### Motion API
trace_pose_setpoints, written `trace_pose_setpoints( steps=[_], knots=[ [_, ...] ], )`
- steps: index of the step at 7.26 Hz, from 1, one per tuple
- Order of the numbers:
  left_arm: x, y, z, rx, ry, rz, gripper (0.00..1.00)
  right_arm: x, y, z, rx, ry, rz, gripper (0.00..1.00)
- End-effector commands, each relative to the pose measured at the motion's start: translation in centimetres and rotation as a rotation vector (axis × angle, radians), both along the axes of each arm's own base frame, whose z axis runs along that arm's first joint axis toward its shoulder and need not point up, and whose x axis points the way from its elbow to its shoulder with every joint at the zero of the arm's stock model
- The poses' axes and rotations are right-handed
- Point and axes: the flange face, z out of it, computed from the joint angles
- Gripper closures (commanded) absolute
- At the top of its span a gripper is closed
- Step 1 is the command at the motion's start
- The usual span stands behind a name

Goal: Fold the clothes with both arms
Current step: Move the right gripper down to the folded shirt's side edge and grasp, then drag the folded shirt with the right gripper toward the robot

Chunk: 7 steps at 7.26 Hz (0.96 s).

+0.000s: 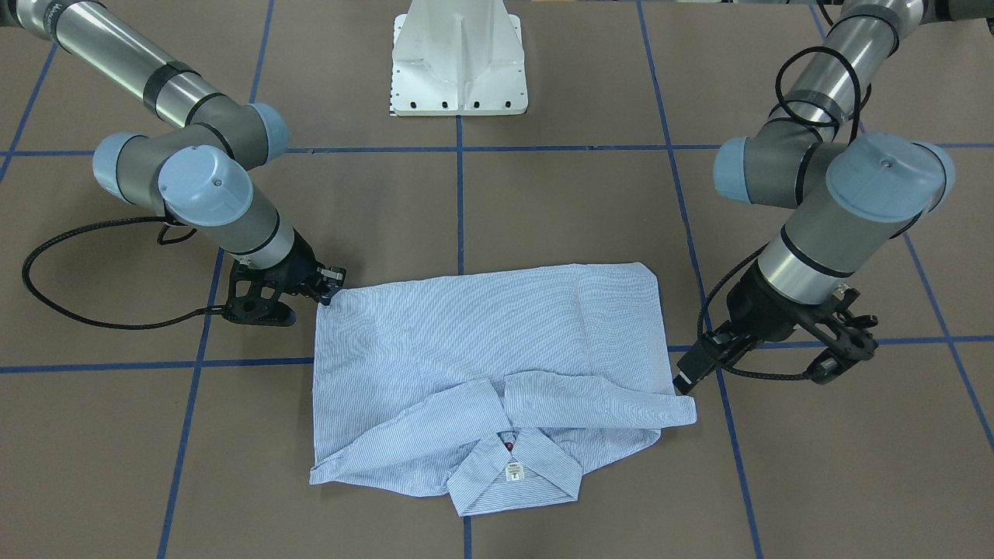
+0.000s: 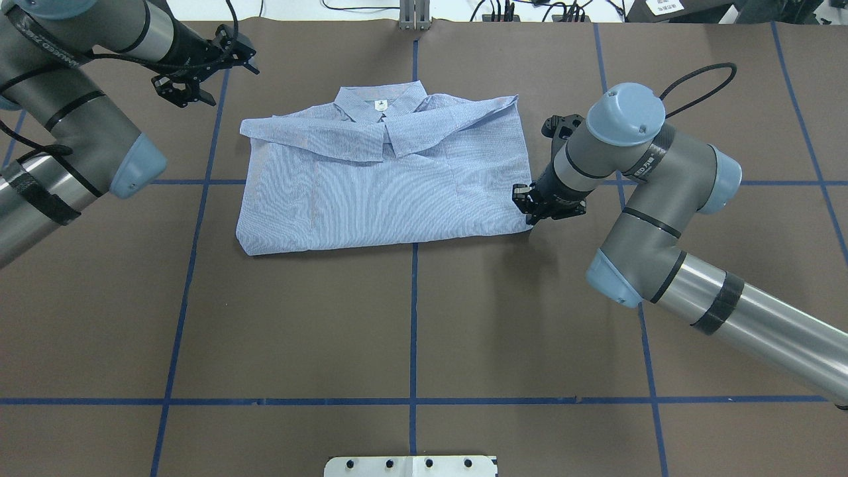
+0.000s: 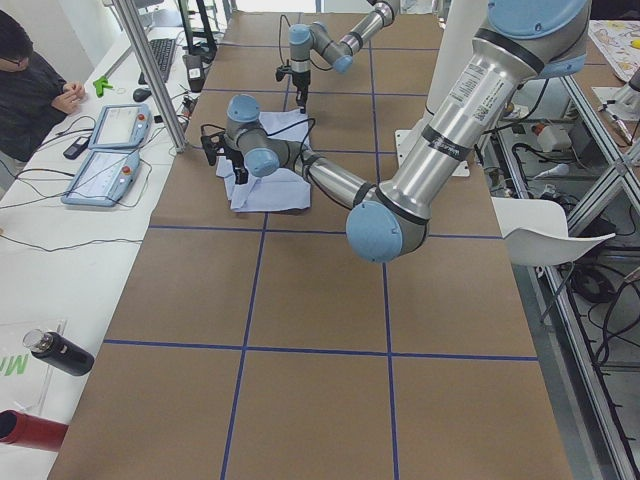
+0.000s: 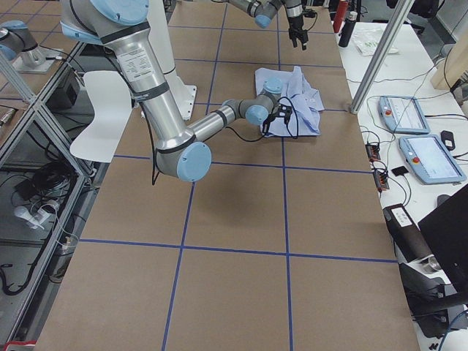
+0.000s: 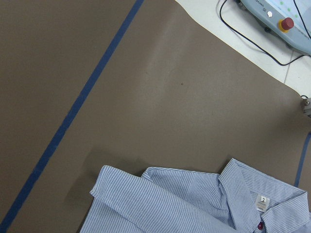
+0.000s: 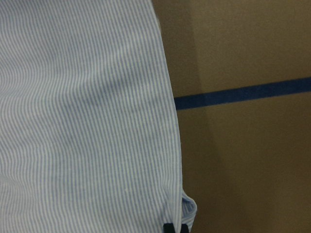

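Note:
The light blue striped shirt [image 1: 481, 334] [image 2: 384, 192] lies folded into a rectangle on the brown table. Its collar and white neck label [image 5: 262, 201] are on the side far from the robot, and both sleeves are laid across the chest. My right gripper [image 1: 329, 293] [image 2: 530, 207] is down at the shirt's near right corner. Its fingers are closed together on the curled corner [image 6: 187, 208]. My left gripper [image 1: 842, 357] [image 2: 205, 73] hangs open above bare table, off the shirt's far left sleeve end, holding nothing.
The white pedestal [image 1: 460, 62] stands at the robot's side of the table. Blue tape lines [image 2: 414, 318] grid the brown surface. Beyond the far edge sit teach pendants [image 4: 428, 157], cables and a metal post [image 3: 150, 70]. A person [image 3: 30, 85] sits there.

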Motion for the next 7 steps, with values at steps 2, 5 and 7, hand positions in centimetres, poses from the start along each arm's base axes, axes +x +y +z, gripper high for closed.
trace_pose_setpoints(
  steps=[2, 5, 7],
  knots=[
    [-0.1, 0.2, -0.6, 0.0, 0.0, 0.0, 0.01, 3.7, 0.9, -0.7, 0.008, -0.043, -0.002, 1.0],
    [-0.6, 0.8, -2.0, 0.001, -0.001, -0.001, 0.01, 12.6, 11.1, 2.1, -0.043, -0.099, -0.085, 1.0],
    [-0.8, 1.7, -2.6, 0.016, 0.01, 0.003, 0.01, 17.0, 19.6, 4.3, -0.153, -0.112, -0.207, 1.0]
  ],
)
